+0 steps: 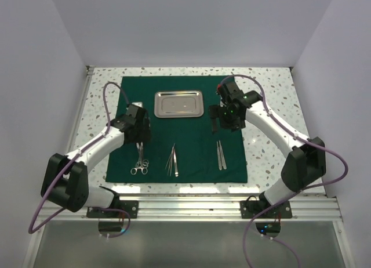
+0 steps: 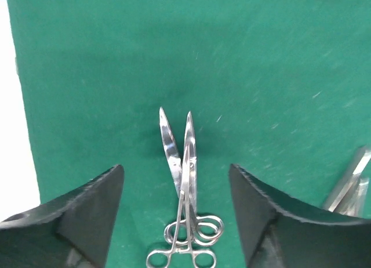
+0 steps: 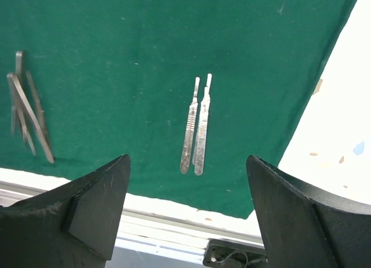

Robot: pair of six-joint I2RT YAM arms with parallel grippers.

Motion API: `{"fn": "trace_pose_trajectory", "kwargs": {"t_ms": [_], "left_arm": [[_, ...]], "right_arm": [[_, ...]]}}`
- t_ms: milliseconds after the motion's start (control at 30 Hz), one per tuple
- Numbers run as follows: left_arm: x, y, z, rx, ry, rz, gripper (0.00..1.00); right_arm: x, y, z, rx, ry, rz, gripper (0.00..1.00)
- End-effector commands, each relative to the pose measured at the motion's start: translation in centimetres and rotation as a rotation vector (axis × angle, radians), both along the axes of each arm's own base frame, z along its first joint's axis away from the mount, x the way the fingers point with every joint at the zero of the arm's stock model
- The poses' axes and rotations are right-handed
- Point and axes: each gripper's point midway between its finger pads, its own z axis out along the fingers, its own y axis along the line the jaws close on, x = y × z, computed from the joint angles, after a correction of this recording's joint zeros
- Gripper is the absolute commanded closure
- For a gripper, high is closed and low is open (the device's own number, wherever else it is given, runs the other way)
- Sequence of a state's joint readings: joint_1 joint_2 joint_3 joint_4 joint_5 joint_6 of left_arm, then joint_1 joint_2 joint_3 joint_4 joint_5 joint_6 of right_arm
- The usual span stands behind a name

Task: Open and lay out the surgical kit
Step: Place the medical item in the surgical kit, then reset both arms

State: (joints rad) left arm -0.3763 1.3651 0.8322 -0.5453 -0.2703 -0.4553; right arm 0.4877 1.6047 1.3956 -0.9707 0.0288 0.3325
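Lying flat on green cloth: tray far centre, 2 ring-handled instruments near left. Expect light, stiff, slippery steel; pinch across the shanks. Left gripper and right gripper wide, empty.

A dark green cloth is spread flat over the middle of the speckled desk, reaching nearly from the far edge to the near edge. A steel tray is set on it toward the far edge. Three groups are laid in a row toward the near edge. The ring-handled instruments lie nearest the left edge, the tweezers are midway, and two slim handles lie nearest the right edge. The left gripper is held over the tips of the ring-handled instruments. The right gripper is held just beside the tray's right end.
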Motion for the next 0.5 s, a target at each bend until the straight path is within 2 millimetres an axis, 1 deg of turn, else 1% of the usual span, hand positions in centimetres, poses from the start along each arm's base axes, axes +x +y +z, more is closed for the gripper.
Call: {"fn": "trace_pose_trajectory", "kwargs": {"t_ms": [0,33,67,100,133,167,200,233,267,300,333,367,400,467], "left_arm": [[4.0,-0.9,5.9,-0.015,-0.159,0.006,0.19],[4.5,-1.0,6.9,-0.011,-0.170,0.005,0.18],[5.3,-1.2,9.0,-0.016,-0.201,-0.001,0.17],[5.7,-1.5,9.9,-0.021,-0.213,-0.007,0.17],[6.0,-1.6,10.9,-0.030,-0.228,-0.012,0.17],[6.3,-1.9,11.9,-0.038,-0.246,-0.020,0.17],[6.9,-2.4,13.7,-0.063,-0.281,-0.030,0.18],[7.0,-2.5,15.0,-0.077,-0.309,-0.034,0.19],[7.3,-2.7,16.6,-0.097,-0.349,-0.035,0.19],[7.2,-2.9,18.3,-0.128,-0.398,-0.044,0.19],[7.2,-3.0,19.5,-0.147,-0.440,-0.049,0.20],[7.5,-3.3,20.9,-0.173,-0.501,-0.058,0.19],[7.1,-3.4,22.6,-0.199,-0.555,-0.072,0.18],[7.3,-3.4,24.0,-0.202,-0.625,-0.092,0.17]], "right_arm": [[0.5,0.7,3.6,0.095,-0.127,0.005,0.13],[0.5,0.6,4.6,0.114,-0.158,-0.001,0.12],[0.5,0.6,5.1,0.126,-0.177,-0.004,0.11],[0.7,0.8,5.7,0.143,-0.206,-0.006,0.08],[0.5,0.7,7.2,0.168,-0.248,-0.011,0.07],[0.5,0.7,7.9,0.183,-0.273,-0.012,0.07],[0.7,0.9,9.0,0.208,-0.318,-0.010,0.06],[0.7,0.8,9.9,0.227,-0.351,-0.019,0.05],[0.4,0.3,11.7,0.249,-0.412,-0.034,0.05],[0.6,0.1,12.7,0.259,-0.458,-0.050,0.04],[0.9,-1.0,13.4,0.238,-0.504,-0.103,0.04],[0.5,-1.8,15.0,0.250,-0.566,-0.135,0.02],[0.4,-2.2,15.5,0.253,-0.589,-0.159,0.01],[-0.1,-3.1,17.0,0.256,-0.648,-0.165,0.02]]}}
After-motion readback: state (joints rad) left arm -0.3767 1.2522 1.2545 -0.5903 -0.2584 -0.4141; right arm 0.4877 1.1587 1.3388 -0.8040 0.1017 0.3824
